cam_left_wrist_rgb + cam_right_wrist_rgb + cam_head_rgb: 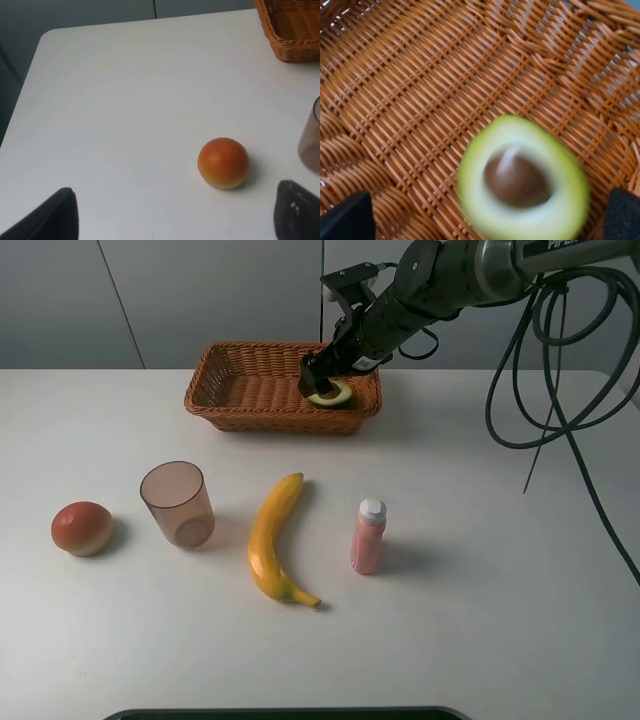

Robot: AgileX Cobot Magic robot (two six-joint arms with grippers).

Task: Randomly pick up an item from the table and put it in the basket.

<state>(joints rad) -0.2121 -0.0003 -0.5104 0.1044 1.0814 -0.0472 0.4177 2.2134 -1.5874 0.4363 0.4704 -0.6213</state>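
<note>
Avocado [331,395] in the basket [280,423], just below my right gripper [318,377].
Its fingers [345,220] stood apart, the avocado between them; my left gripper [170,215] was spread too.

No legible text or labels.

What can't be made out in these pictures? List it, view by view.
- Right wrist: the avocado is blurred; whether it rests on the basket floor is unclear.
- Exterior high: the fingertips of the right gripper are lost against its dark body.
- Left wrist: the cup is cut off by the picture edge.
- Exterior high: the pink bottle label is too small to read.
</note>
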